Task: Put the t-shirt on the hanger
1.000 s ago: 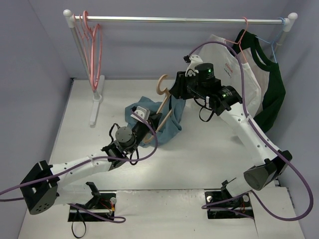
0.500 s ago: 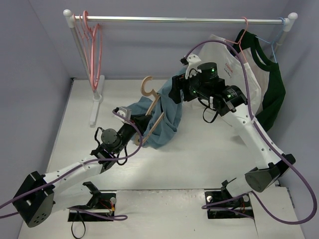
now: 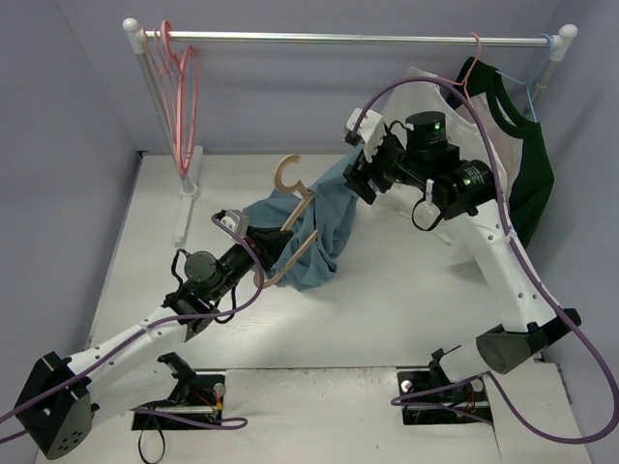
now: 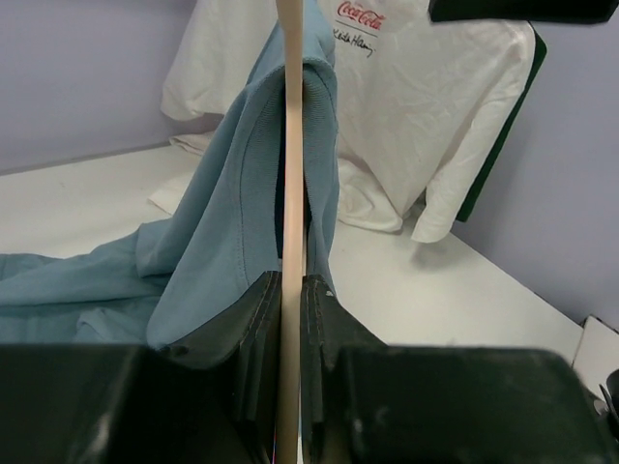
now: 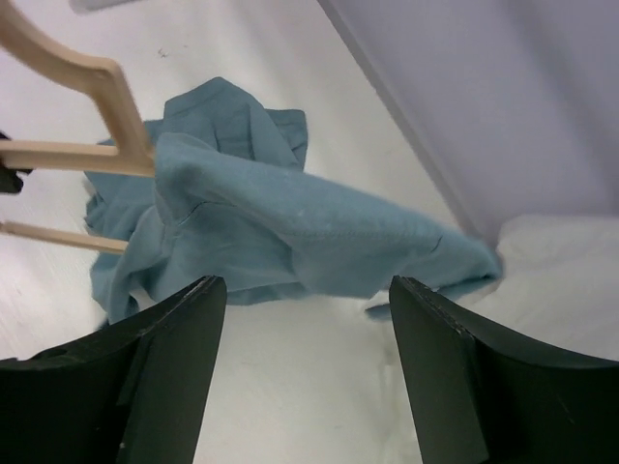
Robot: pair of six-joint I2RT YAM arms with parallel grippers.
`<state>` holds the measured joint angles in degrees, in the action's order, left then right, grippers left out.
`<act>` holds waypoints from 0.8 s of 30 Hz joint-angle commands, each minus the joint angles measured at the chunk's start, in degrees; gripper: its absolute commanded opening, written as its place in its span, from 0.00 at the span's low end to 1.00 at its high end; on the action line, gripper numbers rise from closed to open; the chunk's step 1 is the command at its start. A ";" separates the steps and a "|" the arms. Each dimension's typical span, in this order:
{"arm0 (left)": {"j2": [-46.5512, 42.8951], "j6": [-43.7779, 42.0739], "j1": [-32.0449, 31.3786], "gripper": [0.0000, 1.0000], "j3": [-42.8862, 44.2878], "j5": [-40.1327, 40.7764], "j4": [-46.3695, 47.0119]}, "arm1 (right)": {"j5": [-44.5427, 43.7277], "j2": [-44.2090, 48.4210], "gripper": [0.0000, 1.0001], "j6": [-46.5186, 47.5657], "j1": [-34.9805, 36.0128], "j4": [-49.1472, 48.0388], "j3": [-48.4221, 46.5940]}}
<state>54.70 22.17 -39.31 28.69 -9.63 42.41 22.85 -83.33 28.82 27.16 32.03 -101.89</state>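
The tan hanger (image 3: 290,208) stands tilted above the table, hook (image 3: 287,174) up. My left gripper (image 3: 255,251) is shut on its upper bar, which runs between my fingers in the left wrist view (image 4: 290,145). The teal t-shirt (image 3: 324,217) is draped over the hanger's right arm and trails down to the table. It also shows in the left wrist view (image 4: 237,193) and the right wrist view (image 5: 290,222). My right gripper (image 3: 364,176) is open and empty at the shirt's upper right end. In its own view (image 5: 308,290) the shirt lies beyond the fingertips.
A clothes rail (image 3: 348,39) spans the back. Pink hangers (image 3: 179,87) hang at its left end. A white t-shirt (image 3: 474,159) with red print, a dark green and white shirt (image 3: 527,184) and a light blue hanger (image 3: 534,89) hang at its right.
My left arm has drawn back to the left with the hanger. The t-shirt has spread further over the hanger. My right gripper has moved right, away from the hanger.
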 commanded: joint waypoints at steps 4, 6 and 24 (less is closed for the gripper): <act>-1.87 0.24 0.37 0.00 4.36 -4.96 3.65 | 10.63 -4.99 0.71 19.69 -1.23 10.32 -12.19; -1.96 -0.55 0.37 0.00 5.58 -6.10 1.90 | 12.21 -7.10 0.71 22.33 -1.14 14.28 -13.68; -1.44 -4.51 0.37 0.00 11.56 -16.03 -8.04 | 15.99 -9.31 0.70 25.15 -1.14 17.28 -7.11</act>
<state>54.24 19.07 -39.29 34.81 -21.63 29.34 35.62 -93.82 53.25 26.28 50.35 -109.82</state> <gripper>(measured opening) 0.108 0.708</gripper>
